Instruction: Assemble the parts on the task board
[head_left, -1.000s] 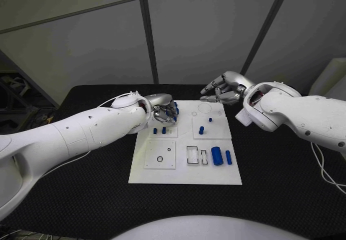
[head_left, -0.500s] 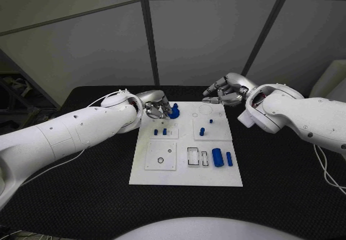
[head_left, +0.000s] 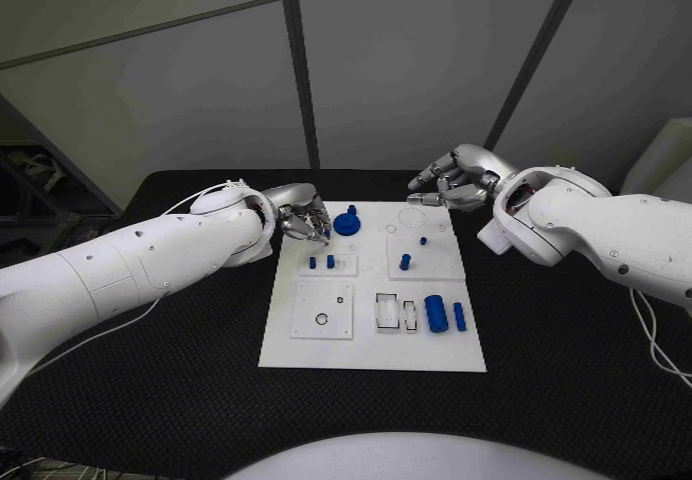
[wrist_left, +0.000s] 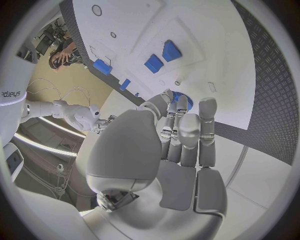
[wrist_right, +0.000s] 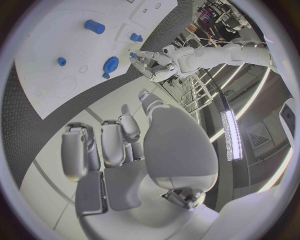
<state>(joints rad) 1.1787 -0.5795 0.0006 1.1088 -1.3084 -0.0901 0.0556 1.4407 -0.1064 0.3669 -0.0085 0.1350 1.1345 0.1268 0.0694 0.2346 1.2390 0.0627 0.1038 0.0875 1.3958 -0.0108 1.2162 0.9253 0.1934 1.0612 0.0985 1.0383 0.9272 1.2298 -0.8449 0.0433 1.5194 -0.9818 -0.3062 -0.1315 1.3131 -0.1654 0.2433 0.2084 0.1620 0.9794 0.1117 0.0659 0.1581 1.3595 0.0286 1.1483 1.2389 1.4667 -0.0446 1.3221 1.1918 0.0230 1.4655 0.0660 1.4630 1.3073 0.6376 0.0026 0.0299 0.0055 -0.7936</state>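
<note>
- Left hand (head_left: 306, 222): fingers curled, holding a small blue part, just beside the blue gear (head_left: 348, 224).
- Blue gear: seated near the far edge of the white board (head_left: 372, 350), left of centre.
- Right hand (head_left: 450, 182): fingers curled, empty, over the board's far edge.

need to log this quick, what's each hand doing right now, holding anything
Left hand: fingers at the blue gear-like part on the task board; holding a small blue part.
Right hand: fingers curled in, holding nothing.

Black table (head_left: 173, 370), pale wall panels (head_left: 404, 70)
</note>
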